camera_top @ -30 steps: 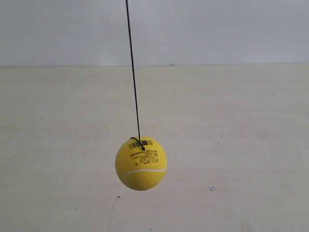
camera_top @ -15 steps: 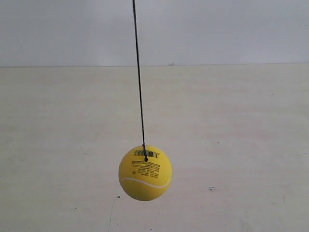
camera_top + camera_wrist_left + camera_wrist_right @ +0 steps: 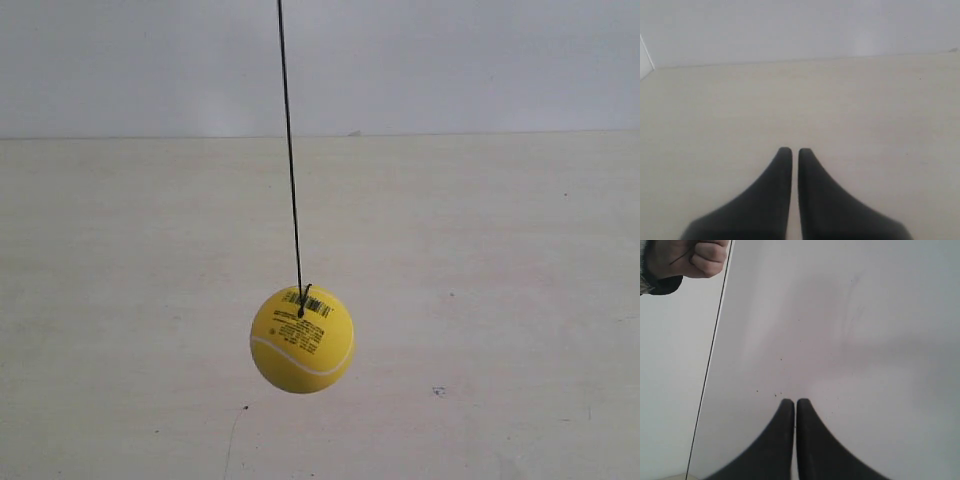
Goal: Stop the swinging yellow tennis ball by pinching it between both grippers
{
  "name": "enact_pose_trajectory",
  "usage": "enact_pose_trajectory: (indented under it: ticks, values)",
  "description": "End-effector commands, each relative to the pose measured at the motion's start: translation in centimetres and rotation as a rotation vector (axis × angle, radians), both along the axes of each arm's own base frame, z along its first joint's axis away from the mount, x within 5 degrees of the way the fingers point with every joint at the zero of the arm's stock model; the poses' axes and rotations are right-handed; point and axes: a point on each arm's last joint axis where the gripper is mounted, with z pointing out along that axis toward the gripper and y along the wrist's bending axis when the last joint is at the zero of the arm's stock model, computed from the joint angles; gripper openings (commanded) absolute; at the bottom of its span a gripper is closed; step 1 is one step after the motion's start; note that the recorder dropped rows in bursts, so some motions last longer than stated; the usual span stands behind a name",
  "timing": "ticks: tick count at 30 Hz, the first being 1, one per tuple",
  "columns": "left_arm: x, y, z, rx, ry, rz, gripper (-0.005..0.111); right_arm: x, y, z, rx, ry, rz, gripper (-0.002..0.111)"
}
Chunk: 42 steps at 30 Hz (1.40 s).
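The yellow tennis ball (image 3: 302,339) hangs on a thin dark string (image 3: 290,150) above the pale table (image 3: 500,250) in the exterior view, barcode and print facing the camera. No gripper appears in that view. In the left wrist view my left gripper (image 3: 791,151) is shut, black fingers nearly touching, with only bare table ahead. The right gripper (image 3: 794,402) is shut too, nothing between its fingers, facing a white wall. The ball shows in neither wrist view; a dark wall seam crosses the right wrist view.
A person's hand (image 3: 690,257) holds the string's upper end in the right wrist view. A white wall (image 3: 450,60) backs the table. A few small dark specks (image 3: 438,391) mark the tabletop.
The ball has swung slightly to the right and dipped, then risen again, turning a little on its string. Neither gripper has entered the exterior view.
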Motion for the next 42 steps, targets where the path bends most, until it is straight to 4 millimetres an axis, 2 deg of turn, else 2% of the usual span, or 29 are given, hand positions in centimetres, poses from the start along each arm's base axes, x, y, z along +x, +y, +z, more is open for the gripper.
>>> enact_pose_trajectory:
  ticks: [1, 24, 30, 38, 42]
  values:
    - [0.0, 0.0, 0.1, 0.040, -0.010, -0.009, 0.005, -0.1, -0.1, 0.1, 0.008, -0.002, -0.003, 0.000]
    - [0.0, 0.0, 0.1, 0.040, -0.010, -0.009, 0.005, 0.0, -0.2, 0.1, 0.021, 0.004, 0.002, 0.000]
    - [0.0, 0.0, 0.1, 0.040, -0.010, -0.009, 0.005, -0.2, -0.5, 0.5, 0.198, 0.079, 0.108, 0.000]
    - [0.0, 0.0, 0.1, 0.040, -0.010, -0.009, 0.005, 0.2, -1.7, 1.0, 0.605, 0.263, 0.259, 0.000]
    - [0.0, 0.0, 0.1, 0.040, -0.010, -0.009, 0.005, 0.3, -2.0, 1.1, 0.594, 0.221, 0.206, 0.000]
